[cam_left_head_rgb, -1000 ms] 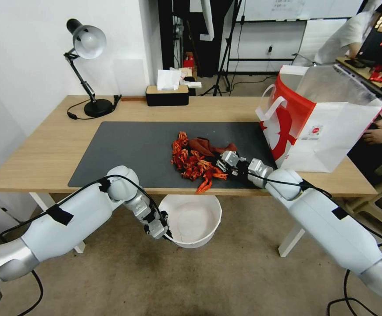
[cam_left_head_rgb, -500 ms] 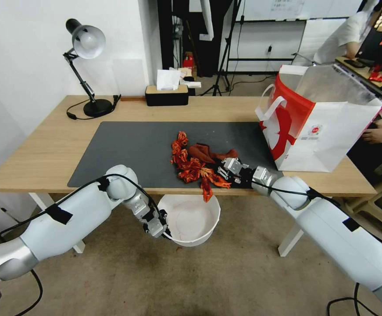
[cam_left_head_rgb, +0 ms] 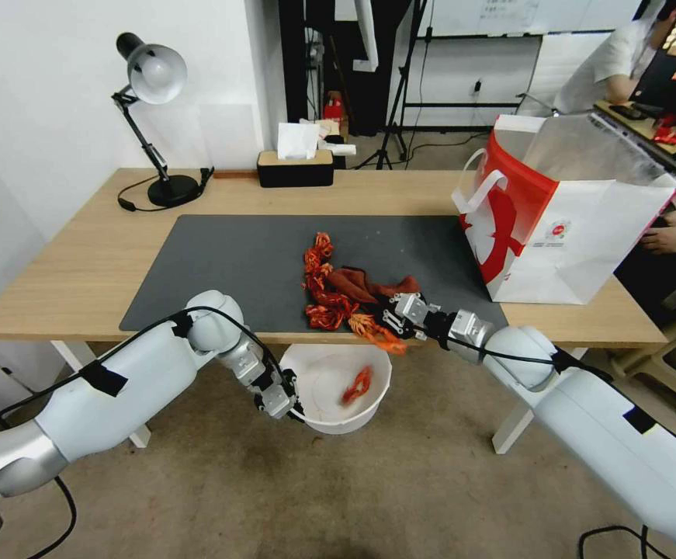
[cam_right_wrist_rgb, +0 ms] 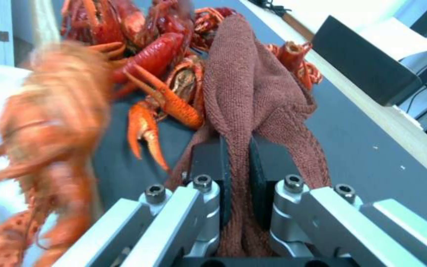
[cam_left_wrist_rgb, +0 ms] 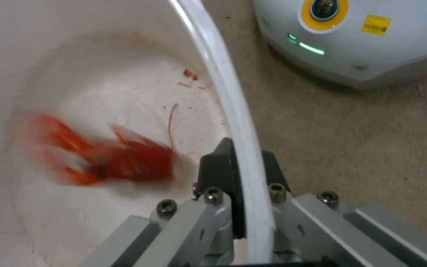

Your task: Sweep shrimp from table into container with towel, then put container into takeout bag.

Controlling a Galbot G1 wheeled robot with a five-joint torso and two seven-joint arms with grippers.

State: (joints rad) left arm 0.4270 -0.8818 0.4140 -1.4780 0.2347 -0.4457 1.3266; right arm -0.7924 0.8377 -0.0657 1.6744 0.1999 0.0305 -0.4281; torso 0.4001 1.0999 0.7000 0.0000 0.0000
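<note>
Head view: the right gripper, dragging the rust-red fuzzy towel, is tipping bright red-orange shrimp off the light wooden table's near edge; one is now lying in the round white plastic container, empty a second ago.

Left wrist view: the left gripper is clamping the rim.

Right wrist view: jaws pinching the towel.

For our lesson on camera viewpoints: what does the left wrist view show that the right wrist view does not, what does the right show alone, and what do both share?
Left wrist view alone: the left hand clamped on the rolled rim of the container, red smears on its inner wall, the floor and the robot's grey base beyond.

Right wrist view alone: the right hand pinching the towel, the dark mat and the black tissue box.

Both: shrimp blurred in motion, one inside the container, others at the table edge.
</note>
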